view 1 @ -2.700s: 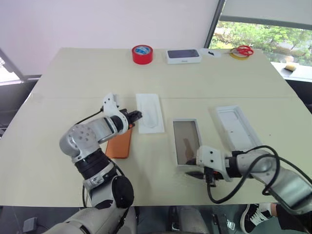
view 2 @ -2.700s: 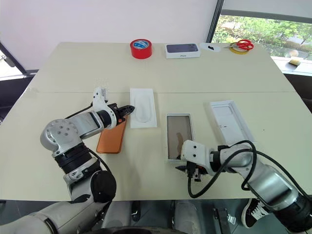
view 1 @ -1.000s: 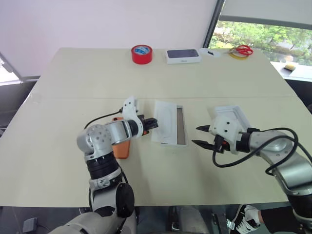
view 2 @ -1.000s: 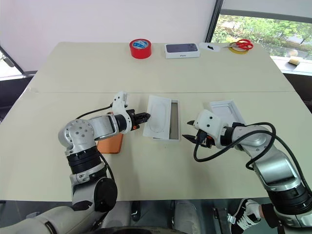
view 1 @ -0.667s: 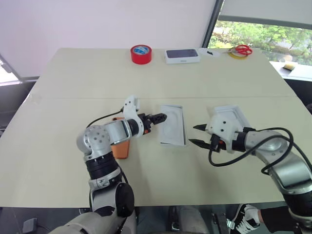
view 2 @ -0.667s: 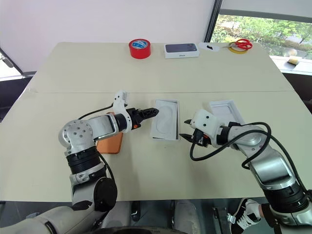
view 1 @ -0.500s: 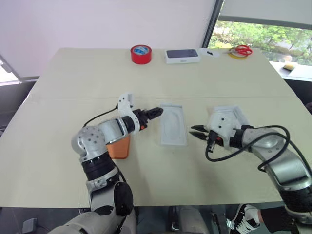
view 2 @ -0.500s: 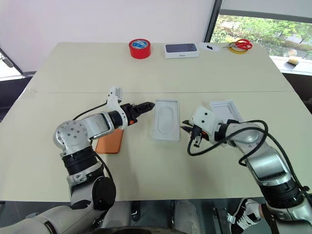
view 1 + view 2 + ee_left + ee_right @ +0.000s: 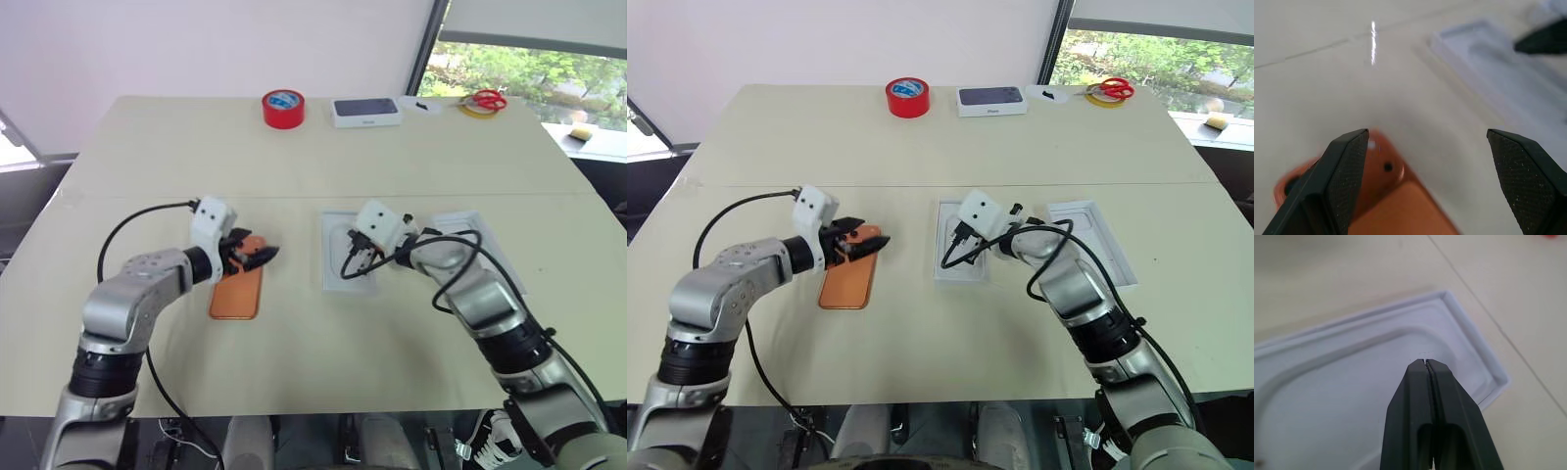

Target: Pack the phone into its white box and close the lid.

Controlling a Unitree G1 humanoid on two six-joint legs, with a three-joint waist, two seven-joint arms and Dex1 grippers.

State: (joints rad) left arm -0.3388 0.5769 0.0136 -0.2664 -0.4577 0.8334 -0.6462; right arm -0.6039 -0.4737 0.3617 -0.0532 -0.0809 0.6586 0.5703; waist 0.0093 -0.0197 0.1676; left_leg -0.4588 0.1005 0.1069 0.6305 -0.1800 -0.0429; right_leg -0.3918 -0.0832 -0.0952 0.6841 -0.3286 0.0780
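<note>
A broad beige table [image 9: 147,147] carries everything, with a white wall behind it and a window onto green trees at the far right. Along its far edge sit a red tape roll [image 9: 285,108], a dark-topped white box [image 9: 367,112] and red scissors [image 9: 487,101]. Nearer, the lid [image 9: 1095,238] lies open side up to the right, the white box [image 9: 348,253] sits mid-table with a white moulded insert showing inside it, and the phone [image 9: 238,289] lies flat to its left, well apart. The right gripper [image 9: 1425,363] hangs over the white box, fingers pressed together and empty. The left gripper [image 9: 257,257] hovers above the phone's far end, fingers spread wide, holding nothing.
</note>
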